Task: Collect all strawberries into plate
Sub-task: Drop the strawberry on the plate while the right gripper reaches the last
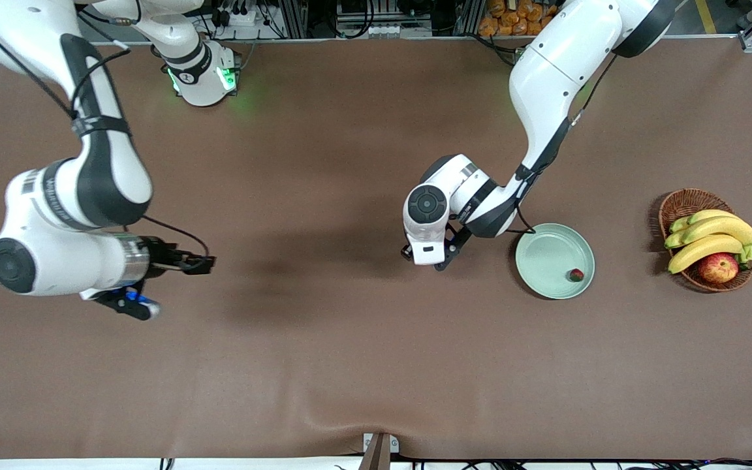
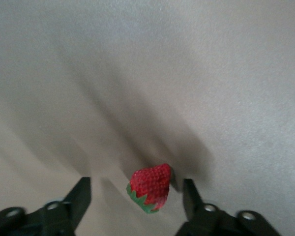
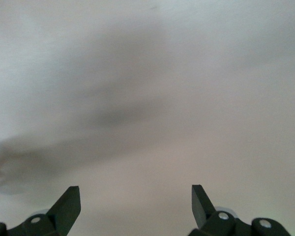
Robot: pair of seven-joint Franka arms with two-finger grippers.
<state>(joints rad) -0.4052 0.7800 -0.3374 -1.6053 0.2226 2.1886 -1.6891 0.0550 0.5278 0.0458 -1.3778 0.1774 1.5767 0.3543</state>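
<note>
The pale mint-green plate (image 1: 546, 251) lies toward the left arm's end of the table. One strawberry (image 1: 576, 275) sits in it near the rim closest to the front camera. My left gripper (image 1: 425, 261) hangs low over the table beside the plate. In the left wrist view my left gripper (image 2: 136, 180) is open, with a second strawberry (image 2: 151, 191) lying on the table between its fingers, untouched. The hand hides that berry in the front view. My right gripper (image 1: 136, 304) is open and empty over bare table at the right arm's end, as its wrist view (image 3: 135, 189) shows. A third strawberry is not in view.
A brown wicker basket (image 1: 679, 203) with bananas (image 1: 709, 238) and a red-yellow apple (image 1: 718, 267) stands near the table edge at the left arm's end, past the plate. The brown tabletop (image 1: 324, 352) stretches wide between the two grippers.
</note>
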